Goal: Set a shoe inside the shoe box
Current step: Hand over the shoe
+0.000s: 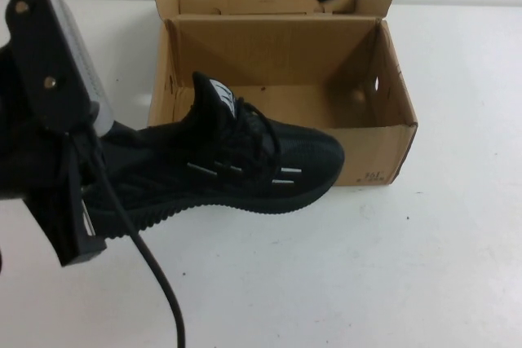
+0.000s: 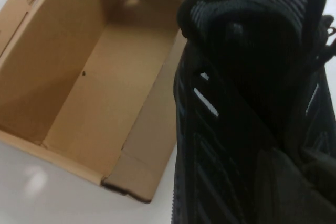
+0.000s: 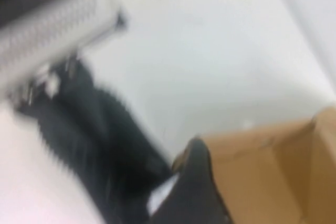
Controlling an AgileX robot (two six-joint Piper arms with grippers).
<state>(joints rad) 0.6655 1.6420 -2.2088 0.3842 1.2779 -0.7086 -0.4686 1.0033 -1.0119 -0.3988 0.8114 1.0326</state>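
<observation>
Item: black knit sneaker (image 1: 245, 160), heel end clamped in the left gripper (image 1: 106, 170), toe reaching away from it over the near wall of the cardboard shoe box (image 1: 371, 156).
Right gripper: out of sight in every view, parked beyond the box; its jaws are open.
Hazard: toe or sole likely to snag that near wall, shoving the light box.
Clearance: box interior bare, flaps (image 1: 269, 2) folded back beyond the gripper, white table (image 1: 367, 275) open alongside.
</observation>
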